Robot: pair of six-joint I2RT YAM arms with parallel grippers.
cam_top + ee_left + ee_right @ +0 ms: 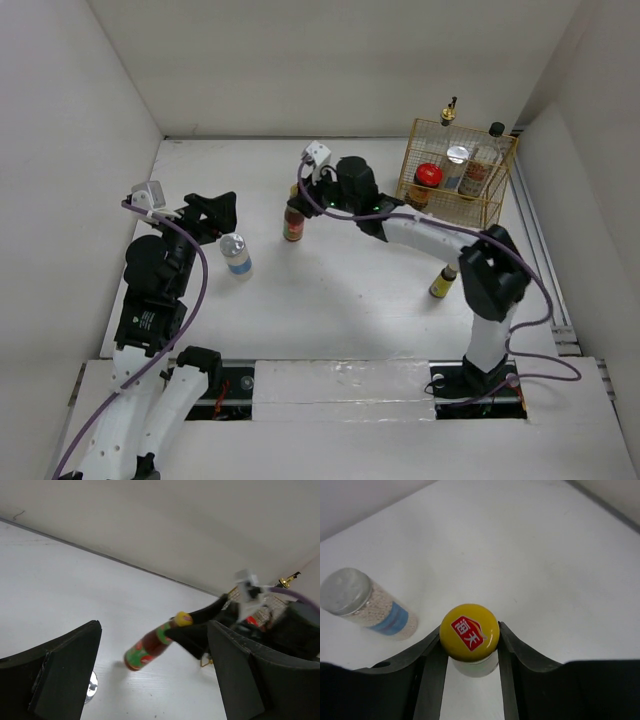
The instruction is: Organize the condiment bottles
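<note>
The right gripper (470, 630) is closed on the sauce bottle (155, 642), a finger pressed against each side of its yellow cap. The bottle looks to be lifted off the table (350, 300). It is probably glass, so stiff, fairly heavy for its size and breakable. The smooth round cap could slip or twist in the pads, so a grip just under the cap, on the neck, would likely be safer for a lift.

A little beyond those fingers, off to one side and well clear of them, stands a silver-lidded jar (367, 605) with a blue label. The left gripper (226, 214) hangs just beside that jar with its jaws spread wide, holding nothing.

Behind the right wrist, by the forearm, stands a small yellow-labelled bottle (443, 282). Farthest back from the gripper, the wire basket (505, 170) holds four more bottles.
</note>
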